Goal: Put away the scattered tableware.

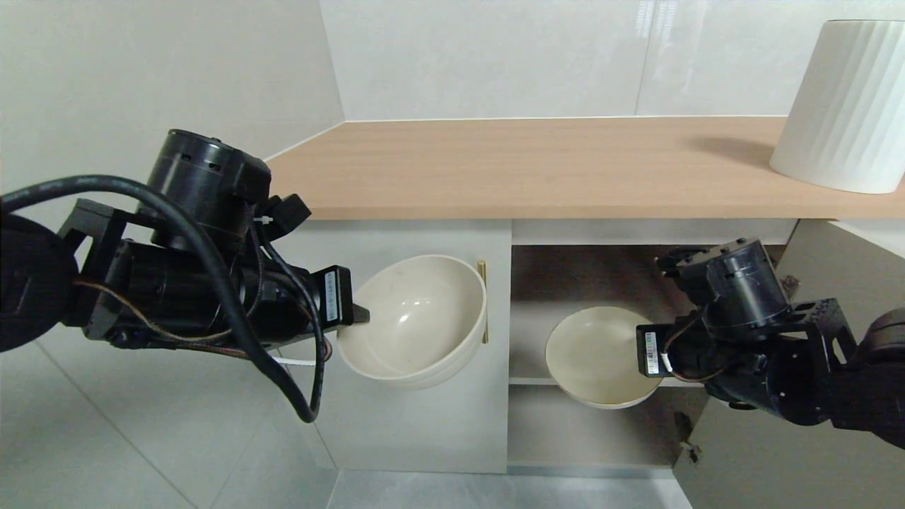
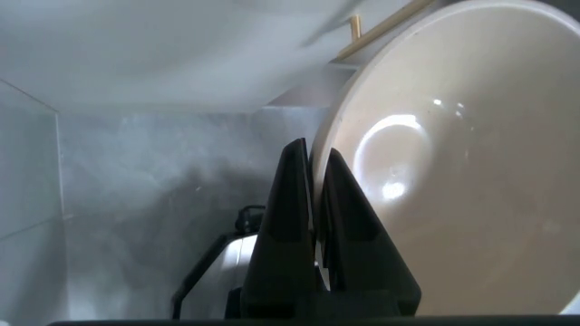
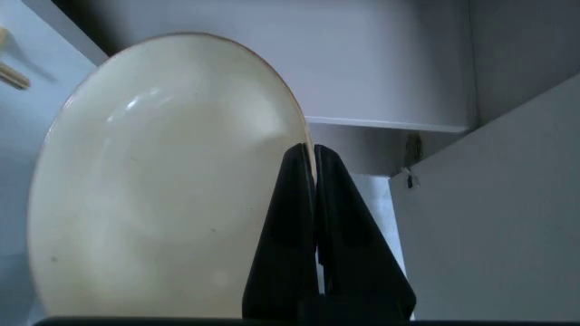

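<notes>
2 bowls up: left gripper (image 1: 358, 315) pinches deep bowl (image 1: 418, 319) rim (bowl tilted); right gripper (image 1: 652, 355) pinches shallow bowl (image 1: 592, 355) rim, in front of open cupboard (image 1: 565, 276).

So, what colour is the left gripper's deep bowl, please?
The deep glazed bowl is cream; head view.

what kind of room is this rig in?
Probably a kitchen: a wooden countertop against a tiled wall, an open cabinet beneath, and two cream dishes, a deep bowl and a shallow bowl.
</notes>
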